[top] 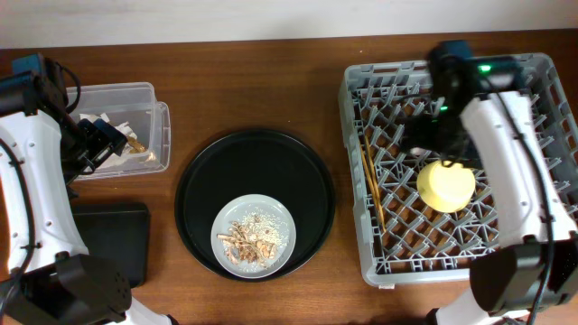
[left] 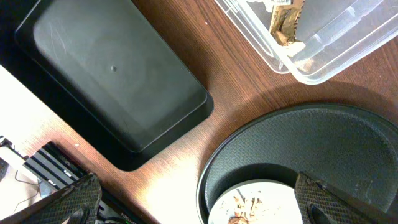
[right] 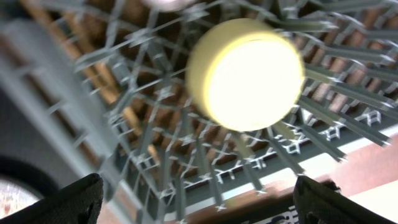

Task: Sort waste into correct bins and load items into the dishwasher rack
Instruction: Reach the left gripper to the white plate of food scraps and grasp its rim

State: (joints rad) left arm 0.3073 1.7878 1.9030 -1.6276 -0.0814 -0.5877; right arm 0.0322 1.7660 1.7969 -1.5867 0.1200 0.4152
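Note:
The yellow bowl [top: 445, 185] [right: 249, 74] lies upside down in the grey dishwasher rack [top: 533, 90] [right: 56, 81]. My right gripper [top: 437, 143] [right: 199, 208] hangs open just above it, holding nothing. The chopsticks [top: 372, 185] lie along the rack's left side. The pale grey plate [top: 253, 235] [left: 261, 208] carries crumbly food scraps [top: 248, 239]. My left gripper [top: 107, 140] [left: 199, 211] is open and empty over the table by the clear box [top: 149, 99] [left: 336, 50], which holds napkins [top: 113, 158] with brown bits. The shallow black tray [top: 113, 239] [left: 112, 74] is bare.
The plate sits inside a large round black tray [top: 256, 162] [left: 323, 143] at mid-table. Brown wooden tabletop [top: 253, 81] shows between box, round tray and rack. The right arm's white link [top: 519, 171] crosses the rack's right half.

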